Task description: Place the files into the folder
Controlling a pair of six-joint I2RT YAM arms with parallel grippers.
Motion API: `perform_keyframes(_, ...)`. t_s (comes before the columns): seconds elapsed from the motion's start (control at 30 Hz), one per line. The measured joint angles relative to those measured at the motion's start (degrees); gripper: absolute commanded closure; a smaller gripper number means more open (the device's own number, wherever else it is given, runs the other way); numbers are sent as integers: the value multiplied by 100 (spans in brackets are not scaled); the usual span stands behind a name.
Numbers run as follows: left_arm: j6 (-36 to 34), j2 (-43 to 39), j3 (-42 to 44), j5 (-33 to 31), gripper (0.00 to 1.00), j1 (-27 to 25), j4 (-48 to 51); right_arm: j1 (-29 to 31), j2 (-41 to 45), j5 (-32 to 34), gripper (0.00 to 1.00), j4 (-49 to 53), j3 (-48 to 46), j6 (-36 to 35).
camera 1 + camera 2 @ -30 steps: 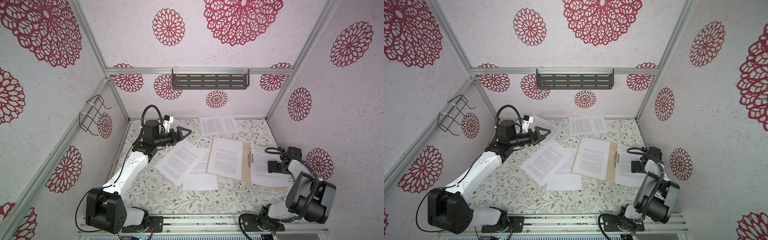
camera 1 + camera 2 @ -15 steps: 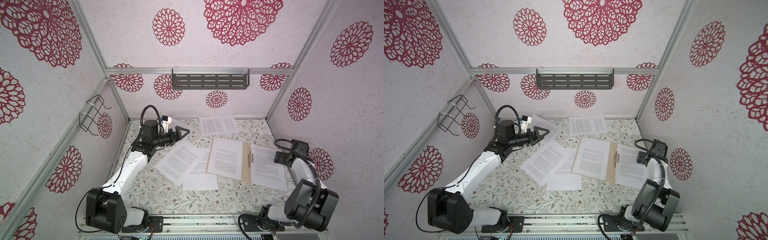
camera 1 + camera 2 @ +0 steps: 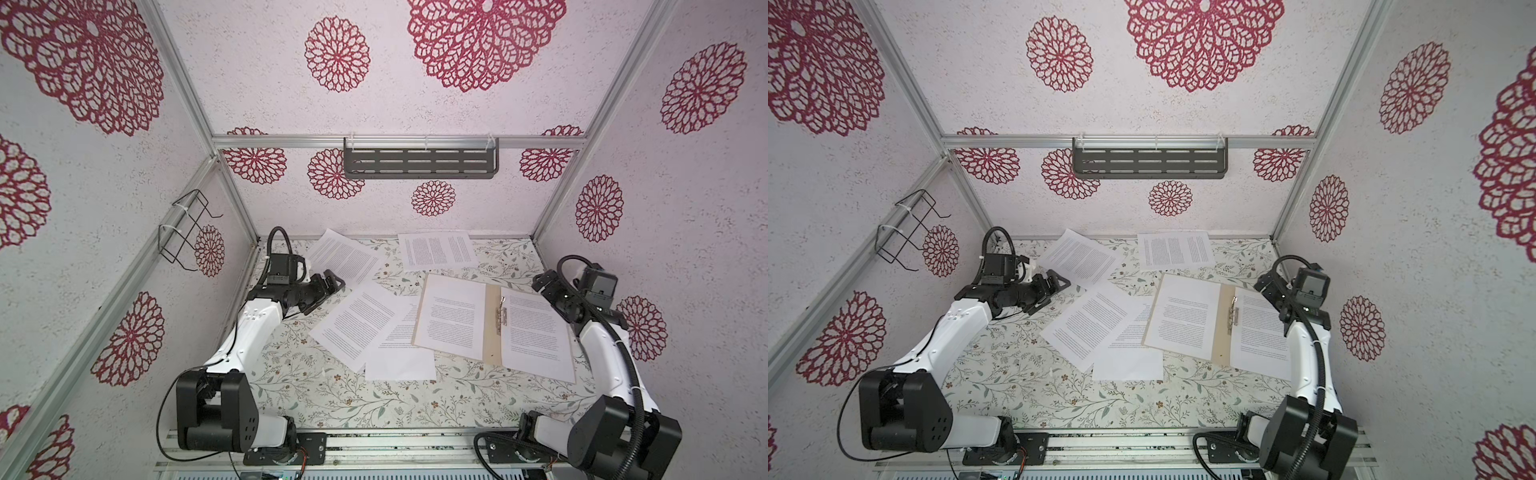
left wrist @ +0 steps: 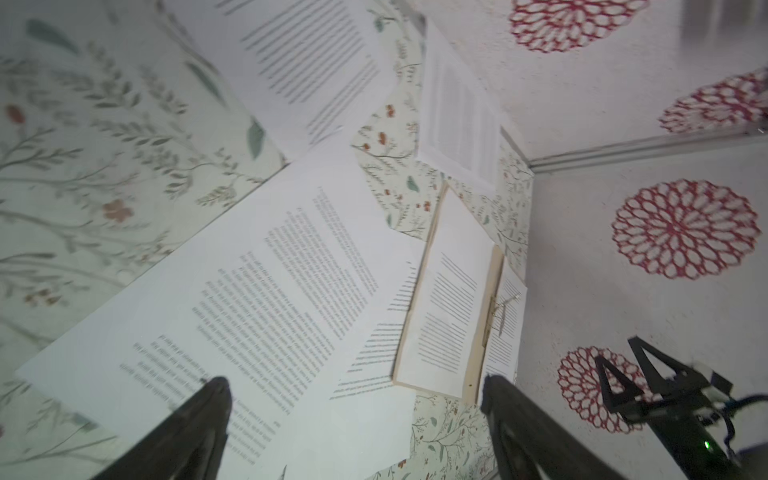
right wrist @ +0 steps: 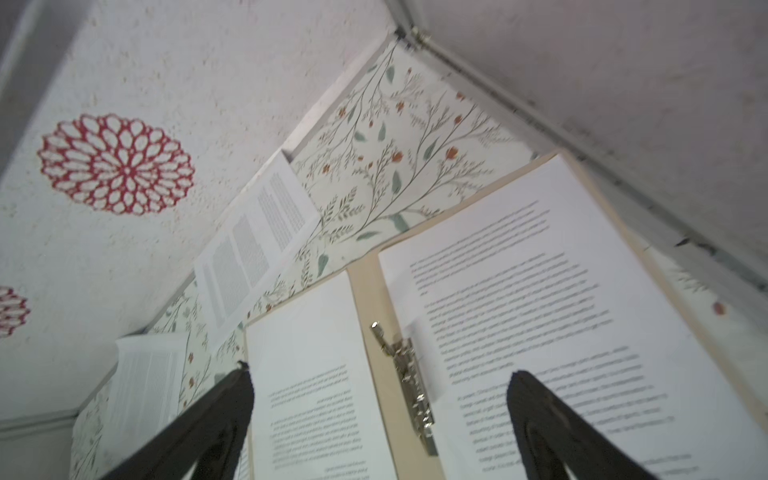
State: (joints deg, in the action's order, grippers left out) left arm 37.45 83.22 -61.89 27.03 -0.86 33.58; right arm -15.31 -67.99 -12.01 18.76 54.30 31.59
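Note:
The tan folder (image 3: 492, 328) lies open on the right of the table, a metal clip (image 3: 501, 316) at its spine. One of the files (image 3: 451, 320) rests on its left half and another (image 3: 534, 336) on its right half. Two loose sheets (image 3: 357, 324) (image 3: 399, 361) overlap just left of the folder. Two more (image 3: 345, 257) (image 3: 436, 249) lie by the back wall. My left gripper (image 3: 328, 286) hangs open and empty above the table left of the sheets. My right gripper (image 3: 548, 286) is open and empty over the folder's back right corner, and its wrist view shows the clip (image 5: 409, 386) between the fingers.
A grey slotted shelf (image 3: 419, 162) hangs on the back wall and a black wire rack (image 3: 187, 232) on the left wall. The floral table (image 3: 332, 399) shows bare along the front. The right wall stands close behind the right arm.
The left gripper has drawn back to the left, off the back-left sheet. The right gripper has moved from over the folder's right page toward its back right corner. Both stayed open.

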Motion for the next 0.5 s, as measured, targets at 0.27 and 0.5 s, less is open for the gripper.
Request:
perform_keyframes(0.27,-385,1263,-251,-579,3,382,999,2302,271,111,2,-448,-907,55)
perform_keyframes(0.5,-730,1982,-909,-960,3,398,1322,3720,-669,164,8,-813,-837,-140)
